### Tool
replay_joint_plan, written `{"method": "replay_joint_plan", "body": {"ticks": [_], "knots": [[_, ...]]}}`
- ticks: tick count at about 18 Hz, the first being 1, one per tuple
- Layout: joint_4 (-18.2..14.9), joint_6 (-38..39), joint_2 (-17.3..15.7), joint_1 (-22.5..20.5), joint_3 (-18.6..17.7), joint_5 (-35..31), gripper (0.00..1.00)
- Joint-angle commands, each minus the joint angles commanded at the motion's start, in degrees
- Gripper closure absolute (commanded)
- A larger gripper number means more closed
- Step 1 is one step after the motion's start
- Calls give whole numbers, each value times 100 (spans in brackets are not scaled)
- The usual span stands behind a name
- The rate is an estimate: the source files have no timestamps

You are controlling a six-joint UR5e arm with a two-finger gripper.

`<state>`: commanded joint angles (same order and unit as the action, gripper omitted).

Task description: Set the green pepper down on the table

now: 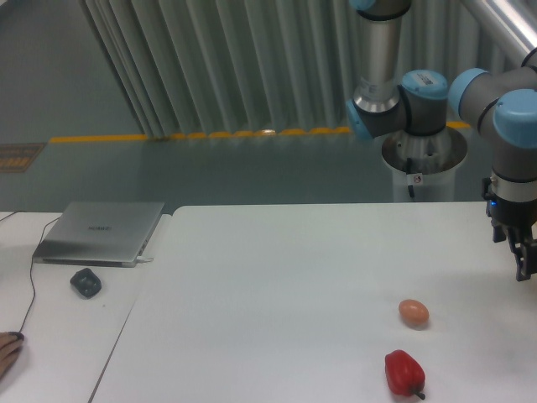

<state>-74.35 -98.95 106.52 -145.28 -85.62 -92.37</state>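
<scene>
The arm is seen at the far right, its wrist pointed straight down, with the pincer (526, 262) cut by the frame edge. Two dark fingers are made out, but the opening cannot be told, nor whether anything is held. Nothing green is seen between or below the visible fingers.

The pepper named in the task is not found anywhere in view. It is judged to be either off-frame to the right or hidden by the wrist; neither can be confirmed.

On the white surface (277, 285) an egg (413, 312) is noted, and a red pepper (404, 373) near it toward the front edge. The two lie apart, not touching, both well to the left of the pincer. They are judged to be bystanders, left where they will not obstruct a set-down at the right side.

The pincer hangs above the surface near its right edge, not touching it as far as can be seen. The vertical pose is judged to suit a straight descent or lift.

On the side desk (67, 336) a closed laptop (101, 232), a dark mouse (86, 282) and a cable (32, 290) are recorded. A hand (8, 348) is seen at the lower left corner.
</scene>
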Motion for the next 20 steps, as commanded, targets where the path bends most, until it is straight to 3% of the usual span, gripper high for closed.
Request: {"method": "replay_joint_plan", "body": {"ticks": [9,15,17,20], "knots": [[26,-1450,124,-738,45,44,0],[9,-2004,132,-1564,-130,456,0],[44,-2522,132,-1819,-219,483,0],[9,-2559,132,-1890,-166,466,0]]}}
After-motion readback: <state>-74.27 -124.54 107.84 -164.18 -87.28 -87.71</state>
